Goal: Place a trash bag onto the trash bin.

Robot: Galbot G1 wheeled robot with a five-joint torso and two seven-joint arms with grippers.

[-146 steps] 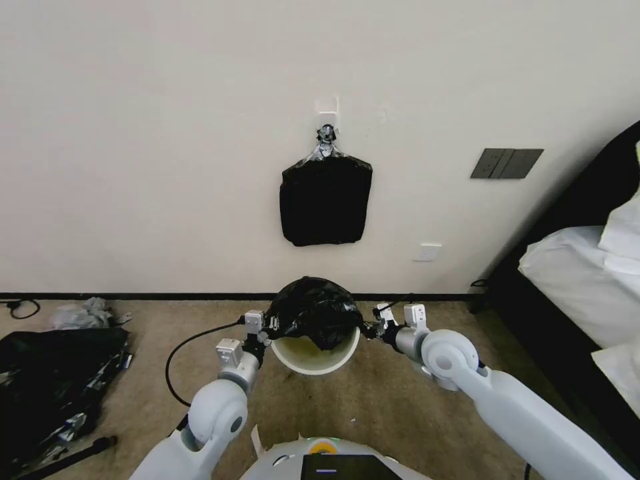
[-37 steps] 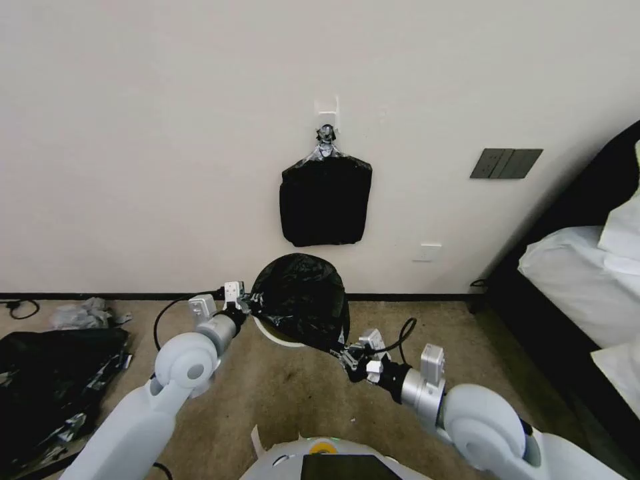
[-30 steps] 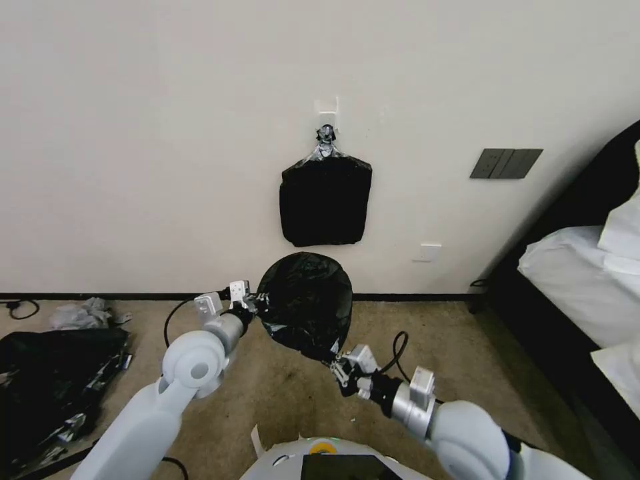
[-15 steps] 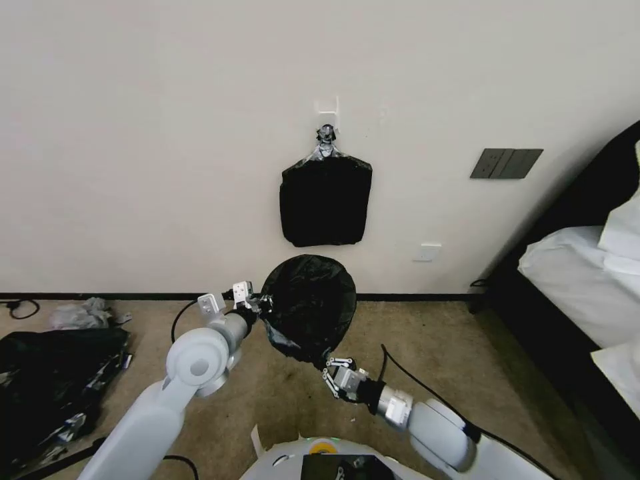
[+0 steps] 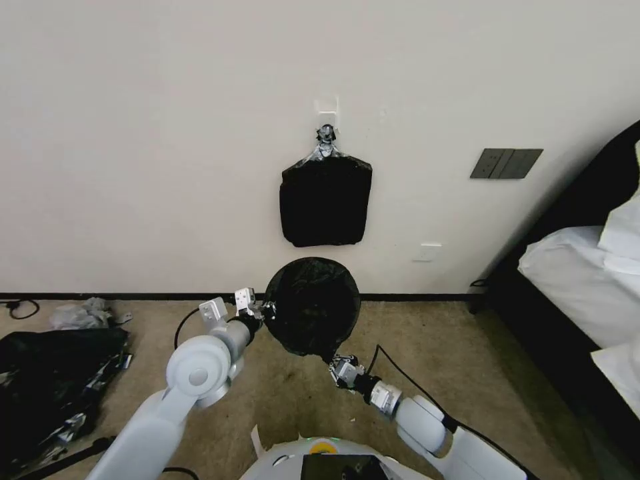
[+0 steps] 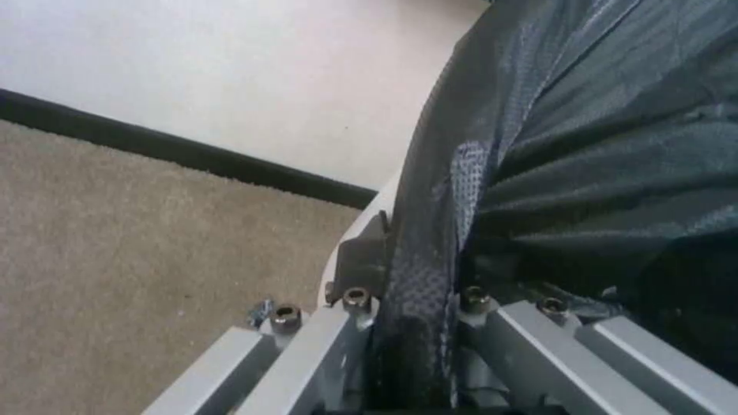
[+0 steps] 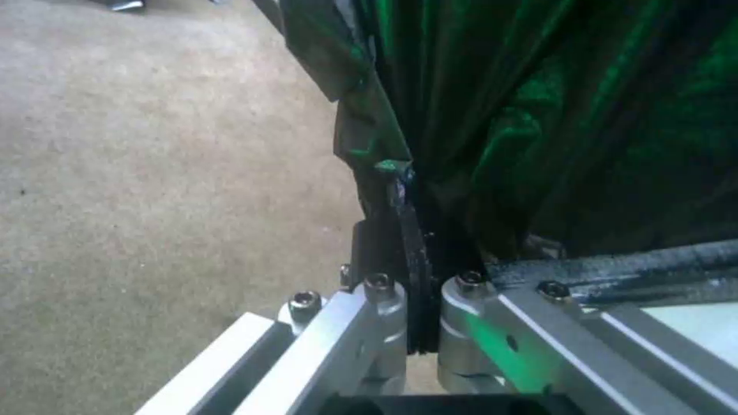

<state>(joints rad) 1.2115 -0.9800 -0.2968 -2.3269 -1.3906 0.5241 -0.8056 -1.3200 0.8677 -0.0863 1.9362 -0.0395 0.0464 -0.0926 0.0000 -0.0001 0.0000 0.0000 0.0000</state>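
**Q:** Bag first, where is it?

**Me:** Trash bag (image 5: 312,305) sits over the trash bin's round rim, its edge held in my two grippers, its mouth pulled wide. It sits just below the flat bundle of black bags (image 5: 325,201) hanging on the wall from a hook.

**Q:** And your jaws?

**Me:** My left gripper (image 5: 265,310) is clenched on the bag's left edge; in the left wrist view the plastic (image 6: 492,173) runs down between the two fingers (image 6: 361,271) and is pinched there. My right gripper (image 5: 335,363) is clamped on the bag's lower edge, nearer my body; the right wrist view shows a gathered fold of the film (image 7: 461,115) squeezed between its fingertips (image 7: 407,242).

**Q:** The bin?

**Me:** In the left wrist view a pale curved edge of the trash bin (image 6: 368,216) shows under the bag's edge. From the head view the bag covers it.

**Q:** What else is around?

**Me:** Beige carpet (image 5: 280,393) underneath, a black heap (image 5: 53,373) on the floor far to my left, and a bed (image 5: 587,280) on my right
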